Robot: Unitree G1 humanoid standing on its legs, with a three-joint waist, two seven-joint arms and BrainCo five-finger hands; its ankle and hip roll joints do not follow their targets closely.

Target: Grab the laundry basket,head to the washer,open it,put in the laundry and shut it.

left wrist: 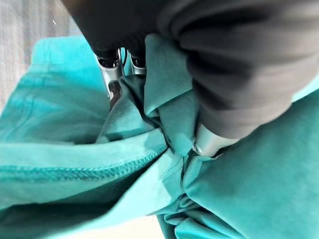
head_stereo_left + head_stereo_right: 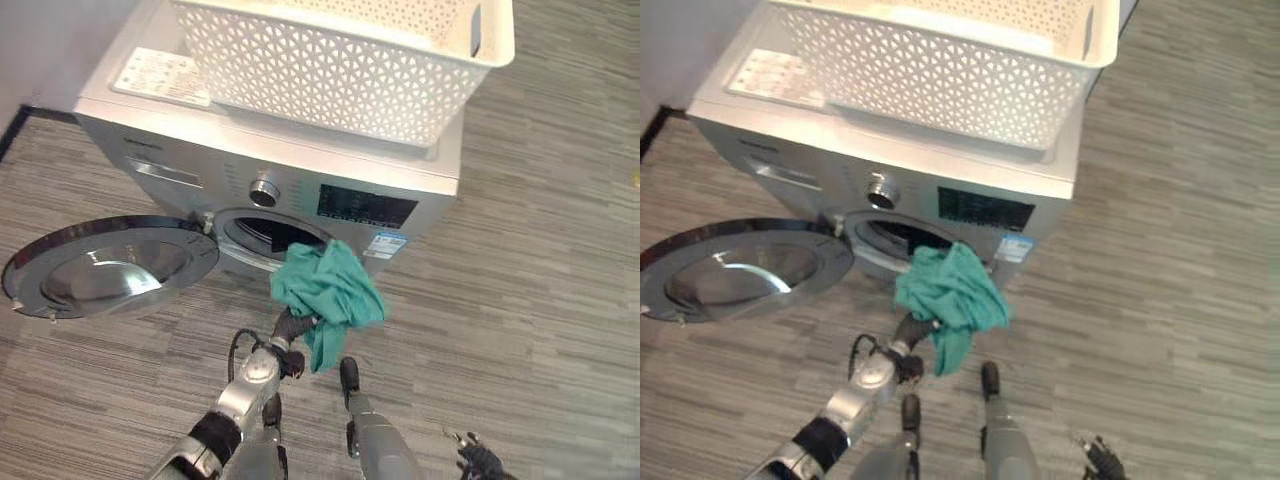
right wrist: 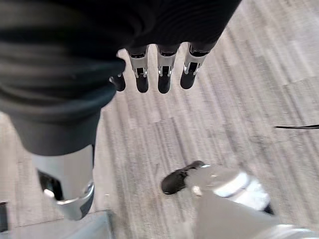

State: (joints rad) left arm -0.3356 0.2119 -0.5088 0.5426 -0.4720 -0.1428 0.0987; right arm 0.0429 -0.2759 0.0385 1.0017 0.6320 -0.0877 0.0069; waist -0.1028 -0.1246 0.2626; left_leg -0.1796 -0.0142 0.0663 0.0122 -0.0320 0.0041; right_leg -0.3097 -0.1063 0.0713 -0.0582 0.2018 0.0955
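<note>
A: Nearest the robot, what is each hand doing?

B: The right hand (image 3: 158, 74) hangs over the floor (image 2: 540, 260), fingers relaxed and holding nothing. The left hand (image 1: 199, 109) has its fingers and thumb curled into the teal garment (image 2: 328, 290), which is bunched round them.

A: And where is that garment?

B: It is held up just in front of the washer's (image 2: 290, 180) round opening (image 2: 268, 236), its upper edge overlapping the opening's lower right rim in the eye views. Whether any of it is past the rim cannot be told. It is a crumpled wad with a tail hanging down, so its long axis runs roughly vertical, the bulk toward the washer.

A: How far along is the task?

B: The door (image 2: 105, 265) is swung wide to the robot's left, and the white laundry basket (image 2: 350, 60) sits on top of the washer. By the look of it, carrying and opening are done. Still left: pushing the garment in, releasing it, and shutting the door.
</note>
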